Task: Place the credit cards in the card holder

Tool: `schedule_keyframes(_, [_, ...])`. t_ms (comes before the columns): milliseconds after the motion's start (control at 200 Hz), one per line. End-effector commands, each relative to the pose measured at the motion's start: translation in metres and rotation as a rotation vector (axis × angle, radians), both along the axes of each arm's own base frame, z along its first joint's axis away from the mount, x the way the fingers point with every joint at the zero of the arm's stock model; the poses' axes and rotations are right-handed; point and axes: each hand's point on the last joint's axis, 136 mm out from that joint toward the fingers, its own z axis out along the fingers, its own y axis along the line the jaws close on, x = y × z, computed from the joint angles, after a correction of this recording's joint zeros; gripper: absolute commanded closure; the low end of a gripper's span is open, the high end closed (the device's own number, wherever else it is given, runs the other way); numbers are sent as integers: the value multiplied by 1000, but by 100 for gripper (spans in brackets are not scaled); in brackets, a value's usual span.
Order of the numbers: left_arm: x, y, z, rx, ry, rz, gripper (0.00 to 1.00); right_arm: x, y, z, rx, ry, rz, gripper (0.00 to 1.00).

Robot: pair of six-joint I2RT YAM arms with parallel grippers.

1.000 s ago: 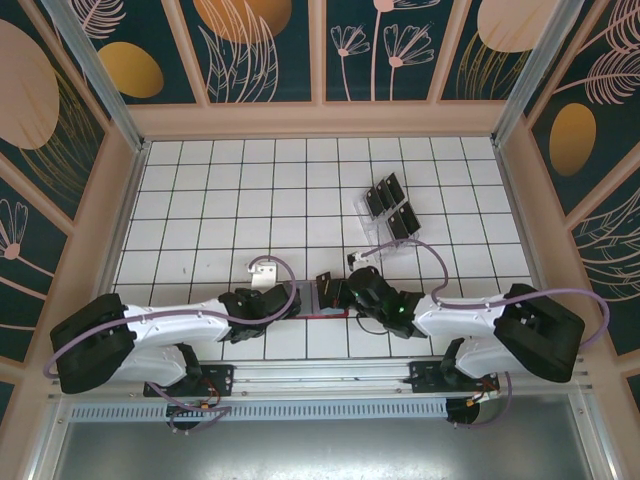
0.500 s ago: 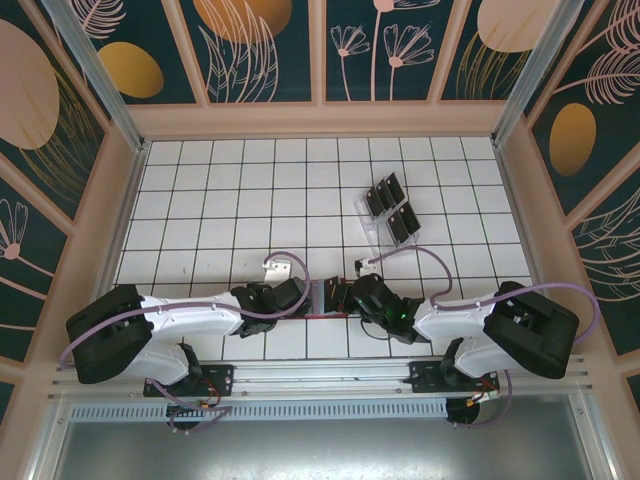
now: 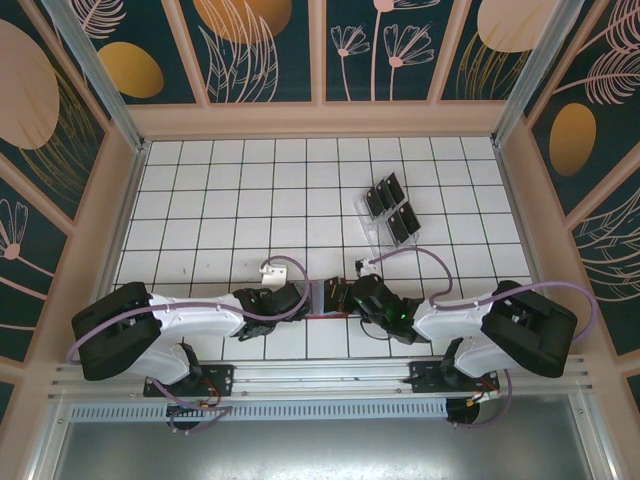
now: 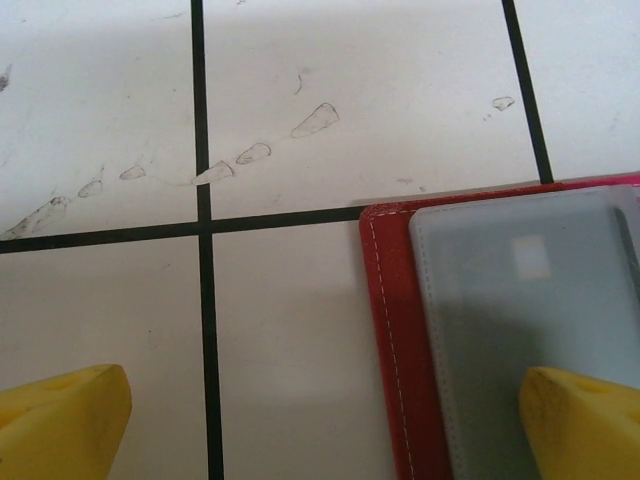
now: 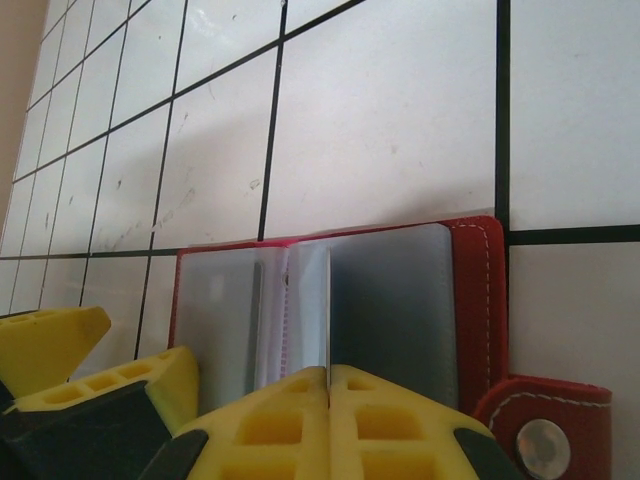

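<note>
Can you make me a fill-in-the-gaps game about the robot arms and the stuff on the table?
1. The wallet lying open on the table is ___ on the outside.
2. The left gripper has its fingers wide ___.
3. The right gripper is ___ on a card.
4. The cards in the clear tray are ___.

Missing words: red, open, shut, black.
</note>
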Motion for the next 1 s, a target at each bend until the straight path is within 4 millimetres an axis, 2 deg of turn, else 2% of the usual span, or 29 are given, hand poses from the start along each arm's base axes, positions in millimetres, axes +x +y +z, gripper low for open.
schedule_keyframes(0, [-9,31,-18,101,33,64,2,1,-8,-9,-23,4,-34,100])
schedule_keyframes(220, [-12,35,-20,64,37,84,1,3,-4,-1,-1,-10,-31,100])
schedule_keyframes(571, [-14,34,-19,24,38,90,1,8,9,42,169,-100,0,100])
schedule_keyframes(801, [-16,34,-21,18,43,89,2,7,19,48,233,-138,37,100])
schedule_keyframes(996, [-16,34,-23,12,45,89,2,5,21,44,294,-145,42,100])
